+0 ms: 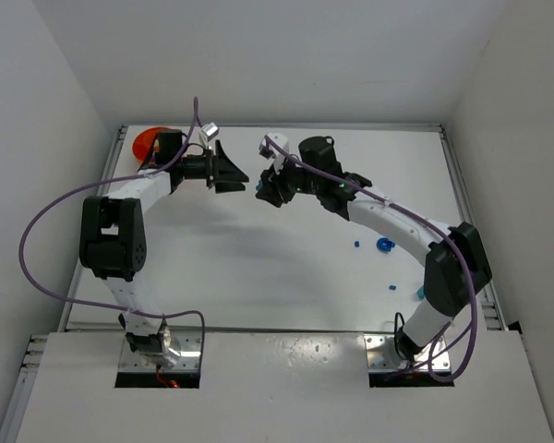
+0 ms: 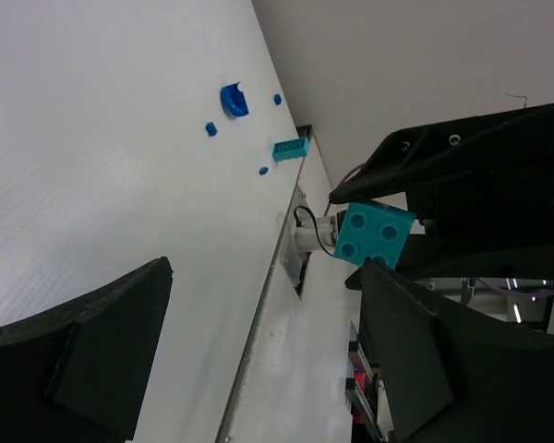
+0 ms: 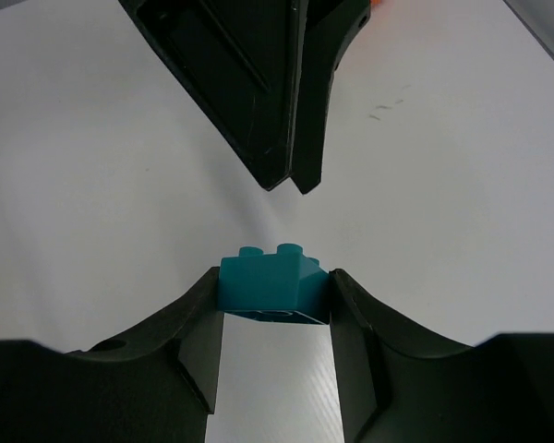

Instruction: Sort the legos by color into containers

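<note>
Brick point(image 3: 272, 288) in right gripper point(image 3: 273, 305): teal, plain. Right gripper and left gripper point(image 1: 233, 175): black. Bowl point(image 1: 146, 143): orange. Loose bits point(image 1: 384, 245): blue. Long brick point(image 2: 291, 149): teal. Table point(image 1: 258, 268): white. Left arm point(image 1: 140, 191) and right arm point(image 1: 392, 221): white links, black joints. Cables point(image 1: 22, 242): purple.

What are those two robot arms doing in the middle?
The right gripper pinches a teal brick above the table. The left gripper faces it, open and not touching. It may be a handoff. An orange bowl sits at the far left corner; small blue bits lie near the right arm.
</note>
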Motion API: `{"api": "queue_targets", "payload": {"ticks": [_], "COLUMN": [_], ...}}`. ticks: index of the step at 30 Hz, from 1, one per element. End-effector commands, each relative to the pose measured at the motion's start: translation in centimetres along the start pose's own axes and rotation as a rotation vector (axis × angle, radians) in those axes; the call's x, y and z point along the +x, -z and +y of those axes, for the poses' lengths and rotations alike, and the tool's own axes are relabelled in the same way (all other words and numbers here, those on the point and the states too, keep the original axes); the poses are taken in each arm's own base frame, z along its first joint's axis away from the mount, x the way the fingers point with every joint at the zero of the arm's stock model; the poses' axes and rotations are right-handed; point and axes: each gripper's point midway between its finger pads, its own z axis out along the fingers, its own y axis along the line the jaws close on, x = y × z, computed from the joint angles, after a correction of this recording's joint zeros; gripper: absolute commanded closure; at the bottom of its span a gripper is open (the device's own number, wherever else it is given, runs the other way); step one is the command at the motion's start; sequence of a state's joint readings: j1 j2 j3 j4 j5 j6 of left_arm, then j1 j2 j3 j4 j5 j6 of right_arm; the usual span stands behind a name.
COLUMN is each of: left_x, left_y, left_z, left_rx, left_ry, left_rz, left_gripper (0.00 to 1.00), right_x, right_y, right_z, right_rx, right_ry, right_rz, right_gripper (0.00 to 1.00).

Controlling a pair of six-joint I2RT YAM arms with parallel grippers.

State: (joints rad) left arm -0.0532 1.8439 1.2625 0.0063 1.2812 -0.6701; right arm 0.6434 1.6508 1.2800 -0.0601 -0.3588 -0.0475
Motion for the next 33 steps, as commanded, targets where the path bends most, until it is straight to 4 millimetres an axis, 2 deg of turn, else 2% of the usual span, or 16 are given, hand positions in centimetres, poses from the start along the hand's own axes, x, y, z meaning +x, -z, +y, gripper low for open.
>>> {"api": "queue_targets", "payload": {"ticks": [1, 2, 3, 6, 9, 13, 21, 22, 26, 27, 33], "left_x": [-0.5, -0.7, -0.6, -0.2, -0.5, -0.2, 0.3, 0.1, 0.3, 0.3, 0.4], "left_y": [0.1, 0.1, -0.2, -0.4, -0.4, -1.4, -2.5, -2.5, -2.8, -2.8, -3.0], "left_z": [-2.8, -3.0, -3.6, -4.0, -4.3, -5.2, -5.3, -5.5, -5.7, -5.7, -6.4], "left_rx": [0.070, 0.070, 0.085, 0.113, 0.121, 0.145, 0.164, 0.166, 0.185, 0.186, 0.219], "left_ry": [-0.068, -0.069, -0.081, -0.074, -0.083, -0.120, -0.097, -0.115, -0.115, -0.115, -0.135], "left_rz": [0.034, 0.034, 0.047, 0.077, 0.082, 0.113, 0.152, 0.149, 0.167, 0.167, 0.190], "left_gripper": [0.11, 0.11, 0.11, 0.11, 0.11, 0.11, 0.20, 0.20, 0.33, 0.39, 0.57], "right_x": [-4.9, -4.5, -4.9, -4.8, -4.4, -4.4, -4.2, -4.7, -4.7, -4.3, -4.5], "right_y": [-0.3, -0.6, -0.6, -0.8, -1.1, -1.1, -1.4, -1.3, -1.3, -1.6, -1.6], "right_z": [-0.3, -0.4, -0.4, -0.4, -0.5, -0.7, -1.2, -1.3, -1.1, -1.1, -1.2], "right_rx": [-0.016, -0.017, -0.016, -0.026, -0.027, -0.016, 0.003, 0.005, -0.006, -0.007, -0.006], "right_ry": [0.029, 0.024, 0.028, 0.025, 0.035, 0.054, 0.074, 0.078, 0.079, 0.075, 0.079], "right_rz": [-0.152, -0.142, -0.150, -0.143, -0.135, -0.134, -0.131, -0.139, -0.141, -0.133, -0.141], "right_gripper": [1.00, 1.00, 1.00, 1.00, 1.00, 1.00, 1.00, 1.00, 1.00, 1.00, 1.00]}}
